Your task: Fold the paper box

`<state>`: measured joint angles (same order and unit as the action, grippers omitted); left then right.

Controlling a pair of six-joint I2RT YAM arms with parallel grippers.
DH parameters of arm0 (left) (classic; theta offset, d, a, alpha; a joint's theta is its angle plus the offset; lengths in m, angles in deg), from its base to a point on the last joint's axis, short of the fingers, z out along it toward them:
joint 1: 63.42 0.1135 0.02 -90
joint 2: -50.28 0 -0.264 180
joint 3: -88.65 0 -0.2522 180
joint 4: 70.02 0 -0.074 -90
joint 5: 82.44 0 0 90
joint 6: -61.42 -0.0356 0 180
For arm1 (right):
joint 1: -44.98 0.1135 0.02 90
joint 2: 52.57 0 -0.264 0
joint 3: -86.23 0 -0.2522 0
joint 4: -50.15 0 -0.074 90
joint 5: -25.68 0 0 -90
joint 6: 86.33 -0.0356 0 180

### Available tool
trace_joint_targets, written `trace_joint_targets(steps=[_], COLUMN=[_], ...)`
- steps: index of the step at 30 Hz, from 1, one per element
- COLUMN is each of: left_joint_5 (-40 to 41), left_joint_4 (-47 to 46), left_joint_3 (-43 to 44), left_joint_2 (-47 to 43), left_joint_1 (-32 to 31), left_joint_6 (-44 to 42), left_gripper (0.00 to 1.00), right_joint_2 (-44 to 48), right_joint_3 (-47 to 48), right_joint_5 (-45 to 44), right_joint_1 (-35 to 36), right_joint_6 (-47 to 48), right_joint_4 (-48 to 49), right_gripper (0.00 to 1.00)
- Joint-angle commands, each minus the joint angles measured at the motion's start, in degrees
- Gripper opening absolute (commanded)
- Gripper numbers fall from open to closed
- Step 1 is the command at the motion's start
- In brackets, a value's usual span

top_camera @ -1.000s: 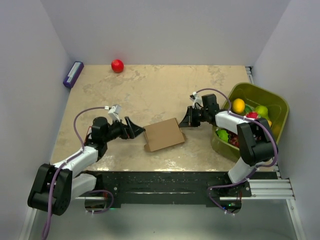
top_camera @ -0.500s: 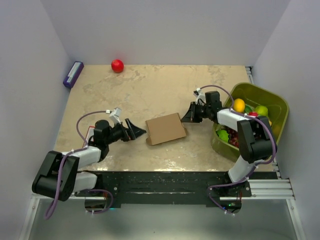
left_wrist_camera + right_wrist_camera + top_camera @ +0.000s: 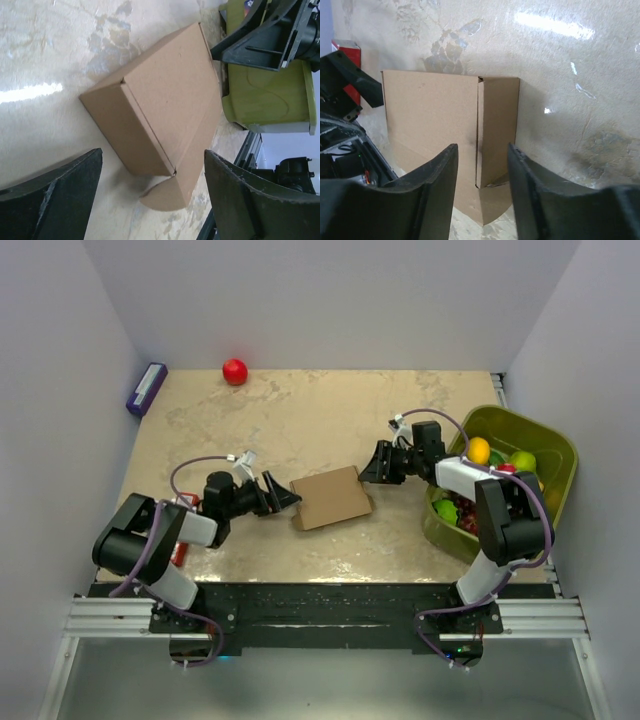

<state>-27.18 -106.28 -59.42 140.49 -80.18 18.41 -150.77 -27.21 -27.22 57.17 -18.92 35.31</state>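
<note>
Top view: we find the paper box (image 3: 331, 497) folded, mid-table, between left gripper (image 3: 288, 498) and right gripper (image 3: 369, 473) | both with jaws apart | each wrist view reveals a rounded tab (image 3: 159, 197)

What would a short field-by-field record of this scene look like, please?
paper box: closed, lying flat between the grippers, two rounded tabs sticking out
left gripper: open, close to the box's left edge
right gripper: open, at the box's far right corner
held: nothing
green bin: at the right, fruit inside
red ball: by the far wall
purple box: far left corner
</note>
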Motion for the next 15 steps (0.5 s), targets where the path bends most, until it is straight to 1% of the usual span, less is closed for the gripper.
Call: trace_joint_targets(steps=[1,5,7,11,15], left_joint_5=[-0.24,0.2,0.11,0.37,0.38], left_joint_4=[-4.48,-2.37,-2.19,-1.14,-1.13], left_joint_3=[2.83,3.71,3.88,4.5,4.77], left_joint_2=[1.63,3.21,3.91,5.58,6.55], left_joint_1=[-0.21,-0.3,-0.47,-0.82,-0.91], left_joint_6=[-1.19,-2.94,-3.56,-4.61,-4.79], left_gripper=[0.85,0.81,0.79,0.73,0.67], right_joint_2=[-3.14,-3.41,-3.58,-4.9,-6.31], right_joint_3=[-3.14,-2.96,-2.7,-2.35,-1.65], right_joint_5=[3.33,2.98,2.36,2.8,1.4], right_joint_1=[-1.11,-1.02,-0.94,-0.67,0.82], right_joint_6=[0.44,1.05,1.49,2.02,2.55], right_joint_4=[0.03,0.38,0.29,0.29,-0.23], right_gripper=[0.62,0.73,0.75,0.84,0.85])
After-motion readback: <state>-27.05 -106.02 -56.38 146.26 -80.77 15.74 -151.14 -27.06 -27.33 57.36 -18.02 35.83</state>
